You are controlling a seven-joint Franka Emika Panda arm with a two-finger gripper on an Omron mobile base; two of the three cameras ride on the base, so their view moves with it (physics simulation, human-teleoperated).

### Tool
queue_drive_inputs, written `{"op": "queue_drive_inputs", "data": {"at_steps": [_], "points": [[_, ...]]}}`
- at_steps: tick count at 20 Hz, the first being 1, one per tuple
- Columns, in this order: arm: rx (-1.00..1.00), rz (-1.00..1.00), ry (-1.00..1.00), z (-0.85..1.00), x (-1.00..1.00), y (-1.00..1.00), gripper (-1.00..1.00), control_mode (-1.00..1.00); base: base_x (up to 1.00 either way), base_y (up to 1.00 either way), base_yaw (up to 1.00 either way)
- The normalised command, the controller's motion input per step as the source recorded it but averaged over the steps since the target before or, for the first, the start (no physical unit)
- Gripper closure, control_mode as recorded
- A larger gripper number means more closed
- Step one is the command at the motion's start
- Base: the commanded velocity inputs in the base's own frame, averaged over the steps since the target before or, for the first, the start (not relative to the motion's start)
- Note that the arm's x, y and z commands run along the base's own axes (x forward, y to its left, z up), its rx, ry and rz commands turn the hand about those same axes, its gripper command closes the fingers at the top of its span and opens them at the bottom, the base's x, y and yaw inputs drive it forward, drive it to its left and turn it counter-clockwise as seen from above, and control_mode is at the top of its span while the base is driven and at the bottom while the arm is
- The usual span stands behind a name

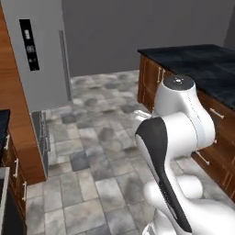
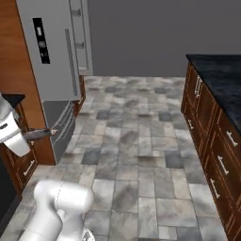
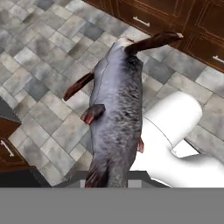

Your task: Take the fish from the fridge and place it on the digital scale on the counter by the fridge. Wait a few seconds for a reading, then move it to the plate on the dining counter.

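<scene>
well, the fish (image 3: 117,118) was in my grip, a grey, speckled body with reddish-brown fins, hanging above the stone-tiled floor (image 3: 39,48). in the hand view it ran straight away from me: one end lay down between my fingers at the bottom edge, and the dark tail rose toward the top, pointing at the brown wood drawers (image 3: 175,22) with silver handles beyond it. so its long axis lay along my own reach, not across it, and my gripper (image 3: 107,181) was pinched narrow on that near end; the fingertips themselves were mostly hidden under the body, so i judged the hold from how the fish stood out from me.

in the right base view a thin brownish sliver (image 2: 40,133) poked out beside my white forearm toward the fridge (image 2: 56,61); it was probably the fish seen end-on, though it was too small there to be sure. the fridge looked closed at its near tall grey door but open at the far one, with its lower drawer front just beyond that sliver. the dining counter (image 2: 221,75) stood well apart across the floor, on the right of both base views, its black marbled top bare where i could see it.

since the fish stuck out ahead of me, i reckoned any set-down would need the hand tipped so the body could land flat, not tail first.
</scene>
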Motion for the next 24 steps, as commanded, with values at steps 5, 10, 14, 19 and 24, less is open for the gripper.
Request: {"op": "queue_drive_inputs", "data": {"at_steps": [5, 10, 14, 19, 24], "points": [[0.00, 0.00, 0.00, 0.00, 0.00, 0.00, 1.00, 1.00, -1.00, -0.01, -0.51], [0.00, 0.00, 0.00, 0.00, 0.00, 0.00, 1.00, 1.00, -1.00, -0.28, -0.43], [0.00, 0.00, 0.00, 0.00, 0.00, 0.00, 1.00, 1.00, -1.00, -0.72, -0.31], [0.00, 0.00, 0.00, 0.00, 0.00, 0.00, 1.00, 1.00, -1.00, -0.99, -0.21], [0.00, 0.00, 0.00, 0.00, 0.00, 0.00, 1.00, 1.00, -0.61, -1.00, -0.08]]}}
